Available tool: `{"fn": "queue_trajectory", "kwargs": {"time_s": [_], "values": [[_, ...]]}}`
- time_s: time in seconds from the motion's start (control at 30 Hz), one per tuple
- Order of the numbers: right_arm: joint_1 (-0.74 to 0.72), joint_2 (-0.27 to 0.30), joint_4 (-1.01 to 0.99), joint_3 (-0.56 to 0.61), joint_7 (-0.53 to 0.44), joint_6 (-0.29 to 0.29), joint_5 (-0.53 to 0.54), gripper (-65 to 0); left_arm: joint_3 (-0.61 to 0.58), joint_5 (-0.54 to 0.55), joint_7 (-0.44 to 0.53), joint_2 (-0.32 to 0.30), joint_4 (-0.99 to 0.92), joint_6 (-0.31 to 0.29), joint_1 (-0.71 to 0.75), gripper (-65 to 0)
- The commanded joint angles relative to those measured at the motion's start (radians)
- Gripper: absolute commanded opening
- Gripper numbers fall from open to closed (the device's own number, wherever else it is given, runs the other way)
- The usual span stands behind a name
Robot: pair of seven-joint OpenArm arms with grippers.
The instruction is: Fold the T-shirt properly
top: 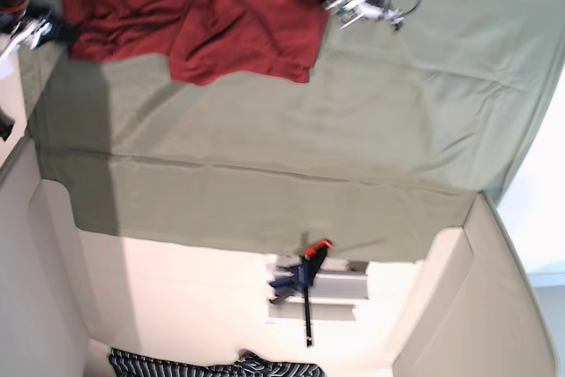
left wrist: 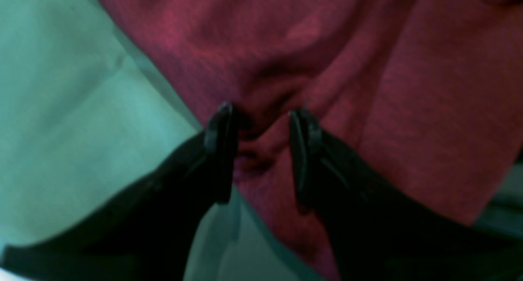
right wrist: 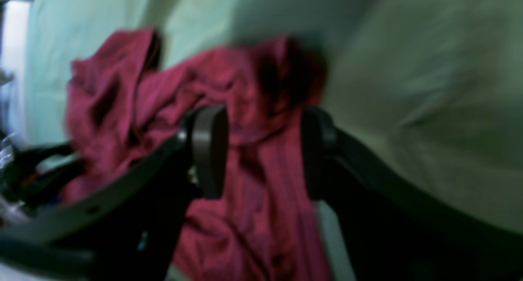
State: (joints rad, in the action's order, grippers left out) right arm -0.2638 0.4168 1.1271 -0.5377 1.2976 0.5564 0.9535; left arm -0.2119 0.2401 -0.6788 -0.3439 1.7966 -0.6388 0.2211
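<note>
Maroon T-shirt (top: 212, 15) lies beyond spread left tool (left wrist: 261, 114) and right tool (right wrist: 263, 119); only overhead shows striped cloth (top: 203, 365).

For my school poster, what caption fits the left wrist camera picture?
Open left gripper straddling a bunched fold of the dark red fabric T-shirt on the pale green tablecloth.

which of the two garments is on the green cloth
The red T-shirt, rumpled at the top of the base view, lies on the green cloth. The dark striped garment sits off it, on the pale surface at the bottom.
</note>
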Motion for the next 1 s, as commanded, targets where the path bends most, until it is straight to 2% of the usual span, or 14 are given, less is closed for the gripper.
{"fn": "queue_trajectory", "kwargs": {"time_s": [0.0, 0.13, 0.33, 0.47, 0.77, 0.97], "values": [[-0.021, 0.021, -0.003, 0.008, 0.013, 0.017, 0.036, -36.1, 0.004, 0.01, 0.021, -0.005, 0.002, -0.001, -0.008, -39.5], [-0.021, 0.021, -0.023, 0.03, 0.045, 0.016, 0.023, -36.1, 0.004, 0.01, 0.025, -0.005, -0.018, -0.001, -0.007, -39.5], [0.009, 0.063, 0.026, 0.028, 0.044, -0.006, -0.106, -36.2, 0.004, 0.011, 0.026, -0.005, -0.018, -0.001, -0.008, -39.5], [0.061, 0.076, 0.057, 0.029, 0.029, -0.01, -0.138, -36.2, 0.004, 0.011, 0.06, -0.002, -0.018, -0.001, -0.008, -39.5], [0.128, -0.011, 0.052, 0.03, 0.02, -0.009, -0.089, -36.1, 0.003, 0.011, 0.077, 0.038, -0.018, -0.001, -0.008, -39.5], [0.126, -0.015, 0.068, 0.03, 0.023, -0.01, -0.073, -36.1, 0.004, 0.01, 0.076, 0.047, -0.018, -0.001, -0.008, -39.5]]}}
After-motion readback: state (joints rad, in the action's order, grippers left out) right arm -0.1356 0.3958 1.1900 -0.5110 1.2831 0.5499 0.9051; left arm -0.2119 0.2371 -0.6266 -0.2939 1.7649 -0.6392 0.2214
